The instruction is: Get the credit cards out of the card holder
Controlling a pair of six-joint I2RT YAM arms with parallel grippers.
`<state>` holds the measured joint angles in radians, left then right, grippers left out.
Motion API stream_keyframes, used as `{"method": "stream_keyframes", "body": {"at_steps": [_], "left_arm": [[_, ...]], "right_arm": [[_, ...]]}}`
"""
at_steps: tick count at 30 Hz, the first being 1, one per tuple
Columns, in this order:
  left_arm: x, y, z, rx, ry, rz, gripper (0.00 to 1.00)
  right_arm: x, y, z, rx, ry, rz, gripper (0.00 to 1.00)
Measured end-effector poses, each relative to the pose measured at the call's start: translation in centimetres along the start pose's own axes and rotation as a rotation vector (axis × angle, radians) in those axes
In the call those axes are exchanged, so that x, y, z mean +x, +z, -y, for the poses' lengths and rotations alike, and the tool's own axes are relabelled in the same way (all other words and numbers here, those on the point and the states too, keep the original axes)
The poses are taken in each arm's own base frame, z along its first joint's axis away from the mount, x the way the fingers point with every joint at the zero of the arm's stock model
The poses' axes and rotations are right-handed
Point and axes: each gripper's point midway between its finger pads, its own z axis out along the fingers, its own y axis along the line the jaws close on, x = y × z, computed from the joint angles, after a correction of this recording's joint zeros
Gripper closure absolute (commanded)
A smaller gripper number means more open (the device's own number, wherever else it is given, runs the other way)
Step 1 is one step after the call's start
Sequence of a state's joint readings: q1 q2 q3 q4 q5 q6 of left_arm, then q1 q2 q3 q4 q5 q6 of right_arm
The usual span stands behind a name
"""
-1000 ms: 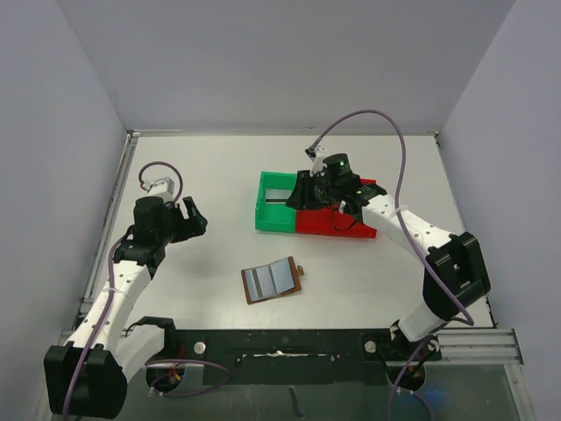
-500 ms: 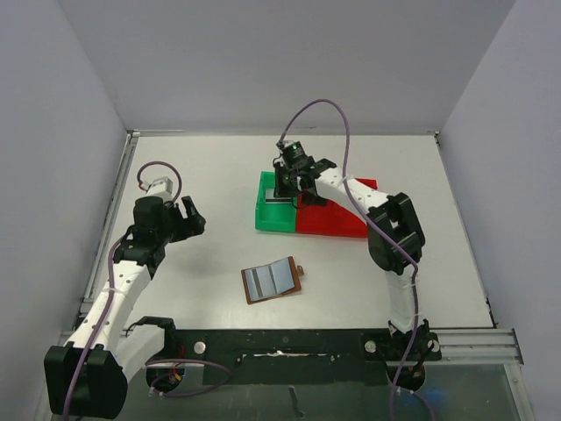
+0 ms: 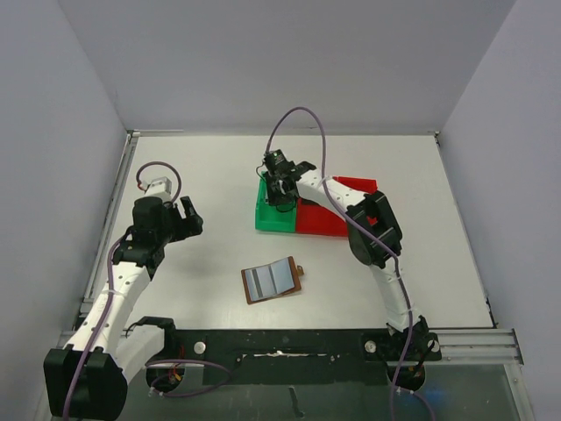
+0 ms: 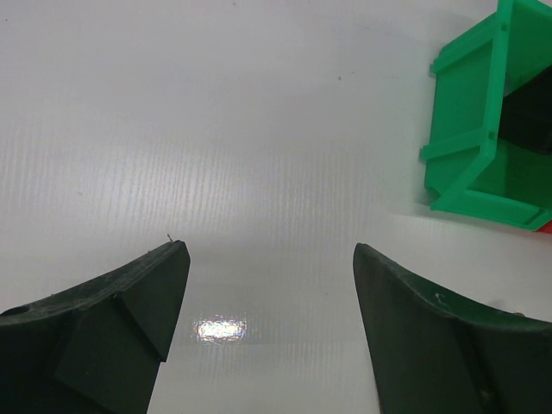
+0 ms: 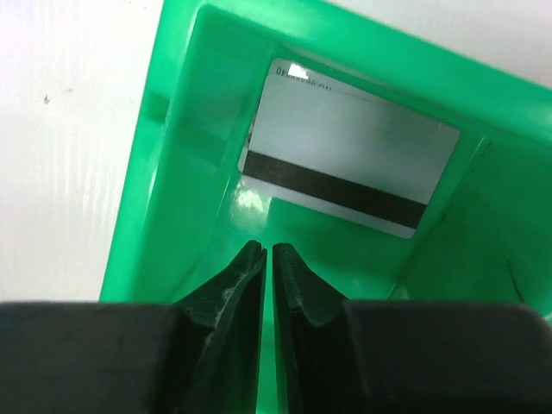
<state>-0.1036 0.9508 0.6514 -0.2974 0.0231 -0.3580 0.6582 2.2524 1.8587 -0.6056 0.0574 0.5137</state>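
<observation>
Nearest the arm bases: brown card holder point(image 3: 273, 281), lying open and flat on white tabletop point(image 3: 210, 167), grey-blue lining upward, small brown tab at its right edge, well apart from both claws. Further out, at left: left claw point(image 4: 267, 259), released, jaws spread wide, nothing between them, held over bare tabletop, corner of green tray point(image 4: 466, 147) ahead to its right. Further still, at centre: green tray and red tray point(image 3: 320, 224) side by side, touching, green on the left. Over the green tray: right claw point(image 5: 266, 250), clenched, tips a sliver apart, grasping nothing. At the far end of the green tray's floor: one pale grey credit card point(image 5: 345, 168), dark stripe showing, lying flat, clear of the claw.
</observation>
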Motion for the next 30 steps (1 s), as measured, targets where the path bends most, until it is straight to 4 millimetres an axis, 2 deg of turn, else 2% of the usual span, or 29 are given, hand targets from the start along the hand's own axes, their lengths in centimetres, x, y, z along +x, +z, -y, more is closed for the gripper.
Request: {"method": "stream_keyframes", "body": {"at_steps": [9, 18, 24, 30], "left_arm": [[0.0, -0.1, -0.2, -0.009, 0.003, 0.000, 0.24], [0.0, -0.1, -0.2, -0.011, 0.003, 0.003, 0.24], [0.0, -0.1, -0.2, -0.011, 0.003, 0.003, 0.24], [0.0, -0.1, -0.2, -0.011, 0.003, 0.003, 0.24]], "right_arm": [[-0.5, 3.0, 0.2, 0.031, -0.004, 0.002, 0.88], [-1.2, 3.1, 0.8, 0.068, -0.011, 0.032, 0.83], [-1.3, 3.1, 0.7, 0.060, -0.022, 0.036, 0.68], [-1.4, 1.9, 0.2, 0.022, -0.045, 0.039, 0.63]]}}
